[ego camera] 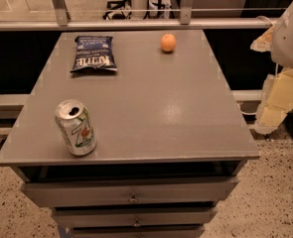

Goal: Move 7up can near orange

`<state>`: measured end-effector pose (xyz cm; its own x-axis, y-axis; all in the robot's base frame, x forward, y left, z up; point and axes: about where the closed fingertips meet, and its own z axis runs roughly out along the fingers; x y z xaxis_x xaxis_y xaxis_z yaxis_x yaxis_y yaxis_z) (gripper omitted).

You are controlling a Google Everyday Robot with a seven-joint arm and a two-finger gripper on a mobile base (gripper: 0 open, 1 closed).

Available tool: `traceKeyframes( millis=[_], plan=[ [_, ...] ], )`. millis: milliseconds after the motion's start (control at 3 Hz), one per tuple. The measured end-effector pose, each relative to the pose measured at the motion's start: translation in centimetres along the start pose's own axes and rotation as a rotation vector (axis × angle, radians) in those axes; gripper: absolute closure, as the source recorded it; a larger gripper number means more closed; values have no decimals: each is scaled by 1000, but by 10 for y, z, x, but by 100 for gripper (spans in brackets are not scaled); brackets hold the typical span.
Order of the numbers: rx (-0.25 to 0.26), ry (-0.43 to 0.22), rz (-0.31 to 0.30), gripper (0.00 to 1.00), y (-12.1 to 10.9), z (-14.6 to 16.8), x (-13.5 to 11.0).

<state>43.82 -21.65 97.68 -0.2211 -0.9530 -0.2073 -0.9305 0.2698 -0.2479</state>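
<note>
The 7up can stands upright at the front left of the grey table top, its opened silver top facing up. The orange sits at the far side of the table, right of centre, well apart from the can. My gripper hangs off the right side of the table, beyond its edge, under the white arm. It is far from both the can and the orange and holds nothing that I can see.
A dark blue chip bag lies flat at the far left of the table. The table has drawers below its front edge. A metal rail runs behind the table. Speckled floor lies around it.
</note>
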Motion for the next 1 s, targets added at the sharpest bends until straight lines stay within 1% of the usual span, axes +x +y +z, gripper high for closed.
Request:
traceKeyframes(
  millis=[333, 667, 1000],
  plan=[
    [0, 0, 0, 0, 0, 0, 0],
    [-6, -31, -1, 0, 0, 7, -6],
    [-63, -183, 19, 0, 7, 52, -35]
  ],
)
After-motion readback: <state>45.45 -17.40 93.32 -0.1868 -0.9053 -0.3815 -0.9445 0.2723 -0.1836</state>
